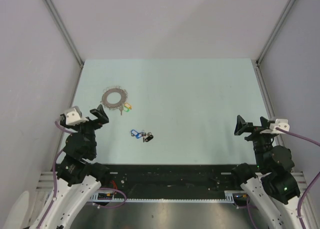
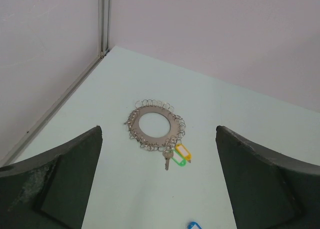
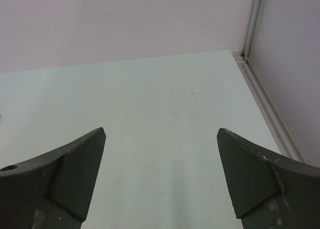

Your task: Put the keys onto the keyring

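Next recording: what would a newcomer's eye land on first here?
The big grey keyring, silvery-fringed and carrying green and yellow tags, lies left on the pale table, just ahead of the left gripper. Closer in, the loose keys with blue and black tags lie clustered apart from it. Both grippers stand open and empty, the right gripper off to the right.

Pale green table [image 1: 200,89] — keyring [image 1: 106,98], keys [image 1: 146,136]

Black arms [image 1: 82,143], white shells [image 1: 75,196], lilac cables [image 1: 300,136]
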Robot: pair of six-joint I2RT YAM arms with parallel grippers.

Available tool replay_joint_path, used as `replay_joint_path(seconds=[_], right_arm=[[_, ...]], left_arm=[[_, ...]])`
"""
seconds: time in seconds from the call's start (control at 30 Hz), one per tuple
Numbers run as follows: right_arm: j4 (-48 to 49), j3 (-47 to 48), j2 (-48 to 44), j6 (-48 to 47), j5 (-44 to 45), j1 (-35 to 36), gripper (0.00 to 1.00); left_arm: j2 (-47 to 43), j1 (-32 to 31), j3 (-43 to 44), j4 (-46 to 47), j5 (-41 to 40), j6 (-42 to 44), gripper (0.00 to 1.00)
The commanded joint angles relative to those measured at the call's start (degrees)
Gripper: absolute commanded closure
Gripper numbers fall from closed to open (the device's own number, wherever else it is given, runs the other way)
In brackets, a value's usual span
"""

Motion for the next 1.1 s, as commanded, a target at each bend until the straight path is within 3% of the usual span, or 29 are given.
replay_joint_path(seconds=[0.0, 0.27, 0.6, 0.83, 0.97, 1.07], right_arm=[[1.6, 0.47, -0.95, -0.09, 1.38, -0.25, 0.0], [1.51, 0.3, -1.74, 0.61, 0.77, -0.25, 0.0], [1.86, -0.14, -2.71, 0.52, -1.25, -0.25, 0.0], [1.69, -0.23, -2.89, 0.7, -1.52, 1.76, 0.0], [1.51, -0.06, -2.97, 0.87, -2.04, 2.82, 0.0], [1.34, 0.21, -2.97, 1.14, -2.83, 3.7, 0.0]], left_arm=[[1.16, 0.66, -0.04, 2.06, -0.82, 4.51, 0.0], [5.2, 0.66, 0.05, 1.88, 0.15, 4.33, 0.0], [26.19, 2.5, 6.01, -1.98, 7.17, -1.72, 0.0], [49.83, 18.22, 15.59, -6.55, 22.11, -11.3, 0.0], [61.52, 21.93, 20.6, -6.29, 24.49, -13.59, 0.05], [69.7, 23.25, 24.91, -6.81, 25.02, -15.09, 0.15]])
